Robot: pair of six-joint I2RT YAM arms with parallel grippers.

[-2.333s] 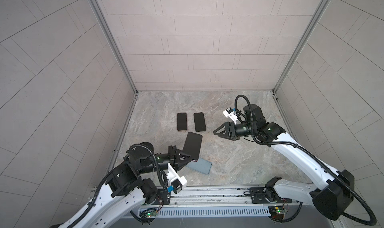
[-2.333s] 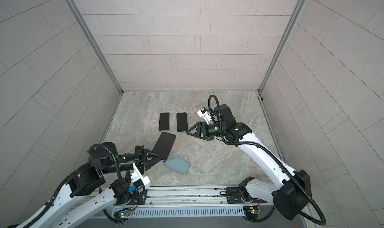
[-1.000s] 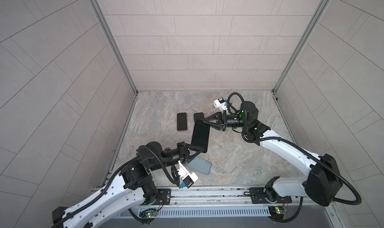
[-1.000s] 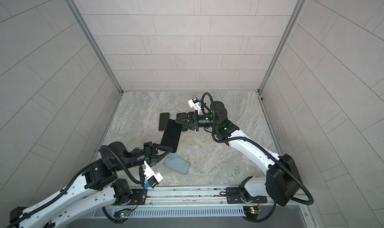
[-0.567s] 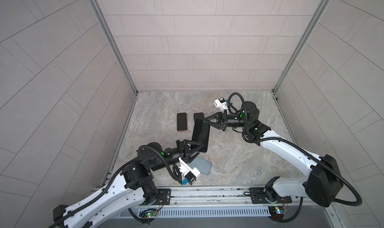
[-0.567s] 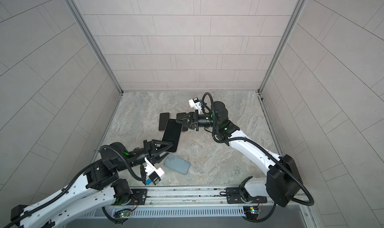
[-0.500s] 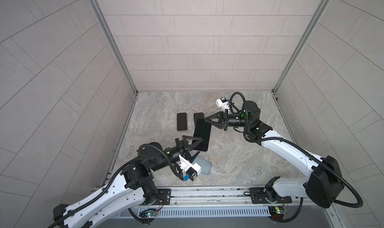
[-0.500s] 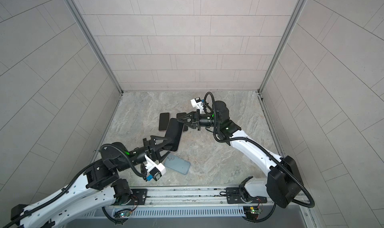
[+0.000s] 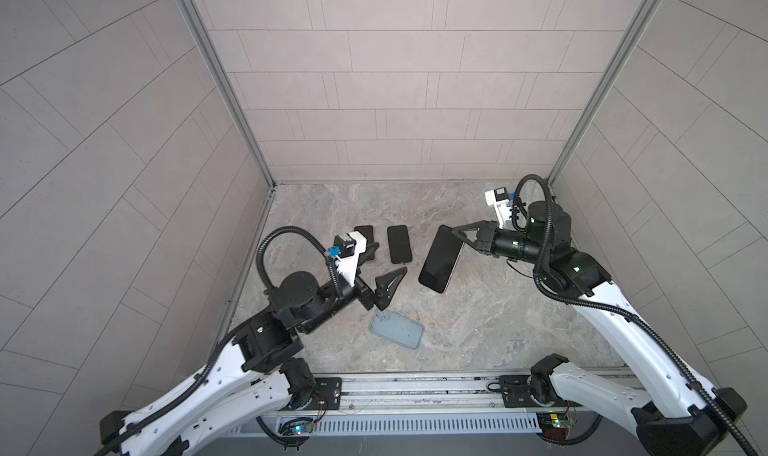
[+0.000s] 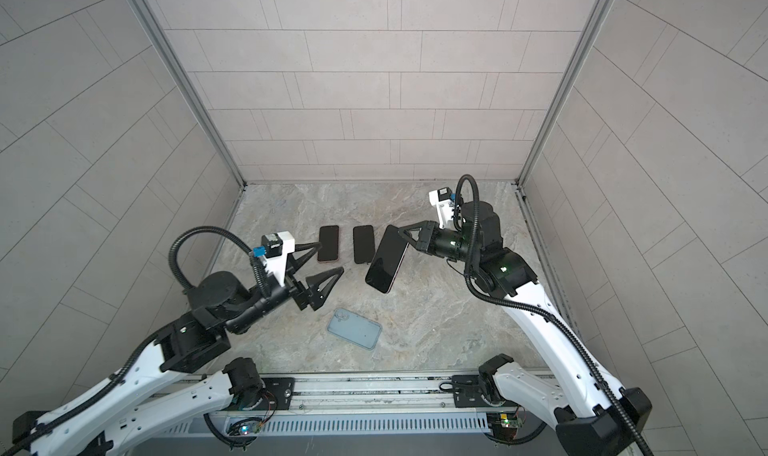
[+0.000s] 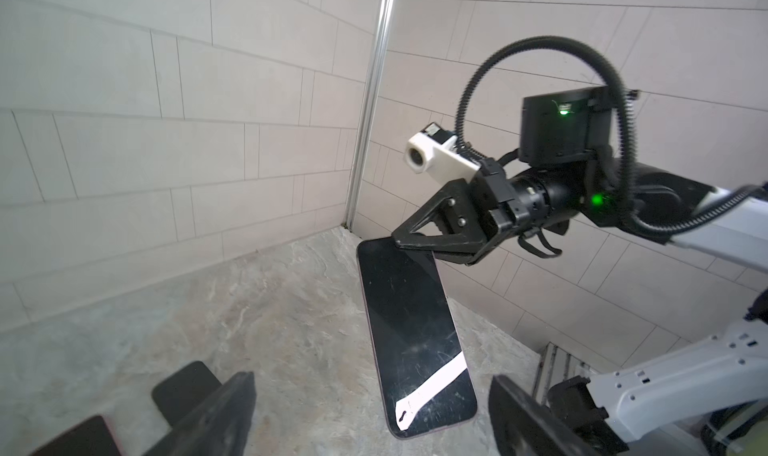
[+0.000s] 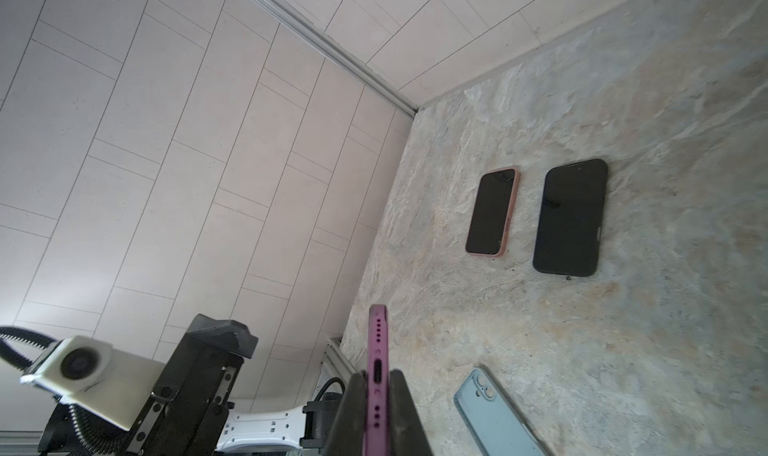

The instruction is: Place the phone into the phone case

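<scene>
While the right gripper clamps the phone by its far end, dangling it tilted above the table ready for seating, the left gripper gapes empty close by the near-side case, probably to steady it.

Both top views look steeply down from high above the front rail, far enough to hold the whole floor and both arms; they overlap almost wholly. The left wrist camera looks out low between its own fingers at the right arm. The right wrist camera sights closely along the held phone toward the left arm. Each wrist view shows the opposite camera.
</scene>
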